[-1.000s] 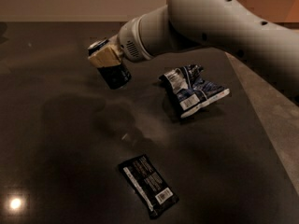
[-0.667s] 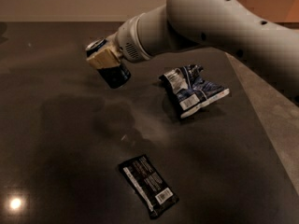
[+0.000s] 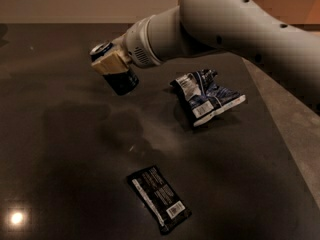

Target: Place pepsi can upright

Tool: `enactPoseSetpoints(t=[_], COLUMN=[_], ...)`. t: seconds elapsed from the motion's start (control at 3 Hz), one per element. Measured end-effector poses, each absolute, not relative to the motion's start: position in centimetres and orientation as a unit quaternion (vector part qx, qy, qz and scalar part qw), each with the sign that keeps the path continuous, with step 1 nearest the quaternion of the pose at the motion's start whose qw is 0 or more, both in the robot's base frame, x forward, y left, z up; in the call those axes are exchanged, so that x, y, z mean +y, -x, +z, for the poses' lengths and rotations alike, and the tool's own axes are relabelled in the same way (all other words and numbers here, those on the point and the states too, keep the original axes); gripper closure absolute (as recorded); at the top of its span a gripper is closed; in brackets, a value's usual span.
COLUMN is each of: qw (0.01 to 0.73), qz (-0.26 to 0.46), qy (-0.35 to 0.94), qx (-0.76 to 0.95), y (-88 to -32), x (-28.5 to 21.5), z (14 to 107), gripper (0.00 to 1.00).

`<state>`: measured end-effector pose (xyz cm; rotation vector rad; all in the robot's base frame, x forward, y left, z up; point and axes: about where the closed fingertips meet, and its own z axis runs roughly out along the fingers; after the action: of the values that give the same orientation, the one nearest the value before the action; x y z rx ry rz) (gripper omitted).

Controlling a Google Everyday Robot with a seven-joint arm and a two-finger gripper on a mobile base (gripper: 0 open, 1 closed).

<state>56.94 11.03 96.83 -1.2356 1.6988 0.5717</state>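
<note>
Gripping entry, camera view: gripper [image 3: 112, 65] clamped round can [image 3: 123, 82]; can tilted, silver top toward the far-left corner, held above the worktop [image 3: 60, 159] by its far edge. Bag [image 3: 207, 96] toward right edge; wrapper [image 3: 159, 198] near front edge.

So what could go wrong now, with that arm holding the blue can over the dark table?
The gripper, at upper left over the table, has its jaws closed on the pepsi can, which is tilted. Released like that, it might tip over and roll. The crumpled snack bag lies close beside it; a rolling can, or the arm swinging that way, could knock it.
</note>
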Motion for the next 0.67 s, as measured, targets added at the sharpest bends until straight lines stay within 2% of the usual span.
enactPoseSetpoints(t=[0.67], qw=[0.497], qz=[0.300], qy=[0.477], qx=[0.660], y=[-56.94], x=[11.05], z=[95.52], gripper=[1.00])
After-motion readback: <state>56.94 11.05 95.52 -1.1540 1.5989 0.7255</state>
